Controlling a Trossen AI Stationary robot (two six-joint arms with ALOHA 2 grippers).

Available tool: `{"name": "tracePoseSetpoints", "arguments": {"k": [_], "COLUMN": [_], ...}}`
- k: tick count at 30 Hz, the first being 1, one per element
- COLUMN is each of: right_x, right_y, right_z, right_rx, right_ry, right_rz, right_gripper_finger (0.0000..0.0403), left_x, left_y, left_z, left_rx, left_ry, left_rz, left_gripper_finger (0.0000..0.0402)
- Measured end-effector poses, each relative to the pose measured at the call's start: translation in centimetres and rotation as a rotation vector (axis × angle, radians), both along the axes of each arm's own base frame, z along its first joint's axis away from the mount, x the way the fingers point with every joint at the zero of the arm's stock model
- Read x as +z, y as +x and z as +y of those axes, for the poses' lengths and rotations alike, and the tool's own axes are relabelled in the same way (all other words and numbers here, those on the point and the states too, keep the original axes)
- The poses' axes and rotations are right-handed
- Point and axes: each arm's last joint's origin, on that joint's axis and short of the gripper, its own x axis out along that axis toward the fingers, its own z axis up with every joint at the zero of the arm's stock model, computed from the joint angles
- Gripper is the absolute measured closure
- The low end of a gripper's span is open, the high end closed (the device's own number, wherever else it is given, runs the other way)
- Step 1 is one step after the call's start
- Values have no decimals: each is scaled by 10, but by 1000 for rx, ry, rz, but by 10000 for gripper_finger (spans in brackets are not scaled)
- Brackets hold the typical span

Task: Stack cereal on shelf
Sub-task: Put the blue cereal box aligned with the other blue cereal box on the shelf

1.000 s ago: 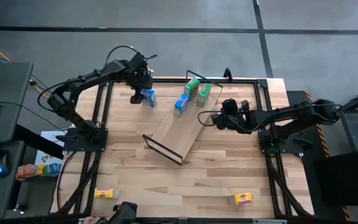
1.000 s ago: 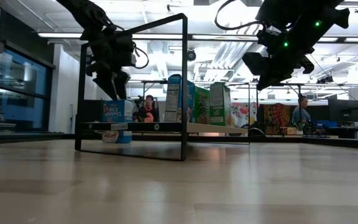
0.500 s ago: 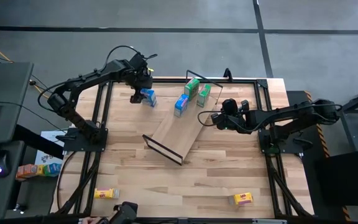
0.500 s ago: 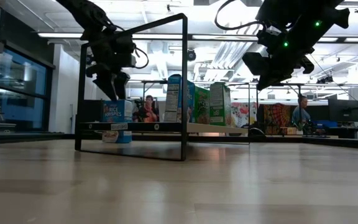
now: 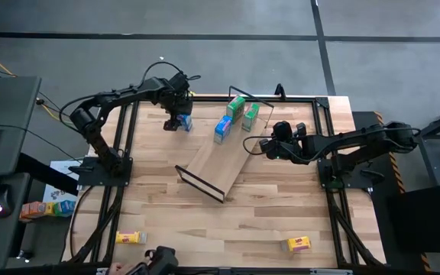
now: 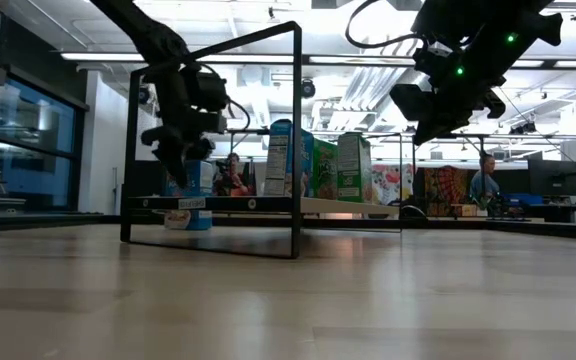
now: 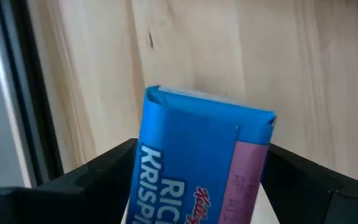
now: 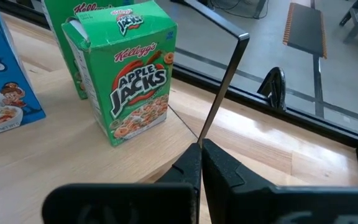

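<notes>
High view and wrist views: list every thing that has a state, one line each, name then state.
left pincer: open, fingers either side of the blue box on the table.
blue box on the table: upright, off the shelf.
right pincer: shut, empty, beside the shelf.
shelf: holds three boxes at its far end.
green boxes: upright on the shelf.
blue box on the shelf: upright.
yellow boxes: lying flat near the table's front edge.
</notes>
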Motion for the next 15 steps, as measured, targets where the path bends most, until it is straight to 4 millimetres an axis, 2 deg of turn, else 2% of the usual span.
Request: {"name": "tracePoseSetpoints", "arguments": {"k": [4,7,15], "right_x": [0,0,0], "right_y": [0,0,0], "right_z": [0,0,0], "right_rx": [-3,-3,-3], "right_ry": [-5,-5,-5], "right_rz": [0,0,0], "right_gripper_finger": [403,403,403], "left_x": [-5,-5,-4], "left_y": [2,1,0], "left_z": [0,-1,-1], "left_rx": [-23,-25,-13], "left_ry": [-7,-5,43], "left_rz": [19,25,77], "left_gripper_finger": [102,119,219]}}
